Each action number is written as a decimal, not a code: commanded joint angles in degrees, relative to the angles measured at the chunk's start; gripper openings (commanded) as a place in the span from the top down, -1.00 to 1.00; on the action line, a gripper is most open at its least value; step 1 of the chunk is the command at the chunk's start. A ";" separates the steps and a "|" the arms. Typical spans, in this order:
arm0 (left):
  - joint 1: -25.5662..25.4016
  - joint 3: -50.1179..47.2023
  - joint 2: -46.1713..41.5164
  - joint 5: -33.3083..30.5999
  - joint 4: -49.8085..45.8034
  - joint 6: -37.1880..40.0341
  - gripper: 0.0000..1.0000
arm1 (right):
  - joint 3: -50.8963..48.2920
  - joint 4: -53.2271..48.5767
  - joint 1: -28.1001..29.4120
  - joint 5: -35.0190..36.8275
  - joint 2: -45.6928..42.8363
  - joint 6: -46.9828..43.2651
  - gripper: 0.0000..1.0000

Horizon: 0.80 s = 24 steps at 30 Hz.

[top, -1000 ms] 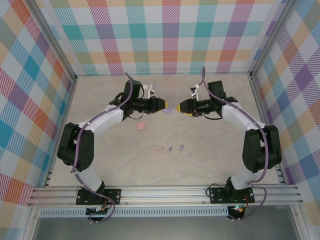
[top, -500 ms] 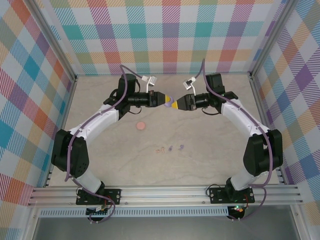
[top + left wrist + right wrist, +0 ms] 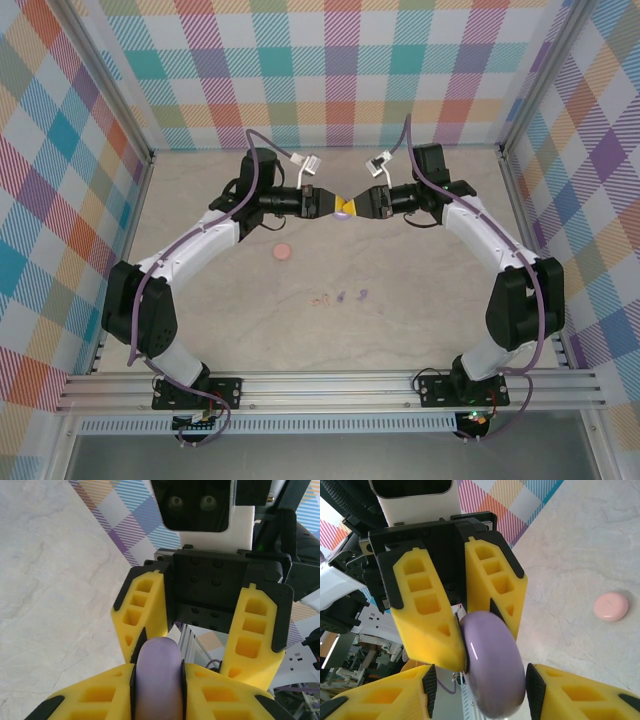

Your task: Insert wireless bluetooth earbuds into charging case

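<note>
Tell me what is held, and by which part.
The left gripper holds the lilac case, fingers pinching one edge; the right gripper stands open around it.

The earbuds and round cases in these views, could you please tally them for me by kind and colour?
lilac case: 1
pink case: 1
lilac earbuds: 2
pale pink earbuds: 2, as far as such small, close-lying pieces can be told apart
Total: 6
</note>
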 commanded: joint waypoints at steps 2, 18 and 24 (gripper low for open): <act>-0.54 2.31 -2.40 1.91 -0.19 1.73 0.49 | 2.00 -0.41 0.60 -2.96 1.21 -2.16 0.02; -0.82 2.67 -2.75 1.27 -2.06 2.35 0.36 | 0.97 2.15 1.09 -0.37 -0.53 -0.46 0.63; -0.78 2.29 -3.76 1.03 -3.35 2.69 0.19 | 0.58 3.54 0.55 0.60 -1.11 0.75 0.64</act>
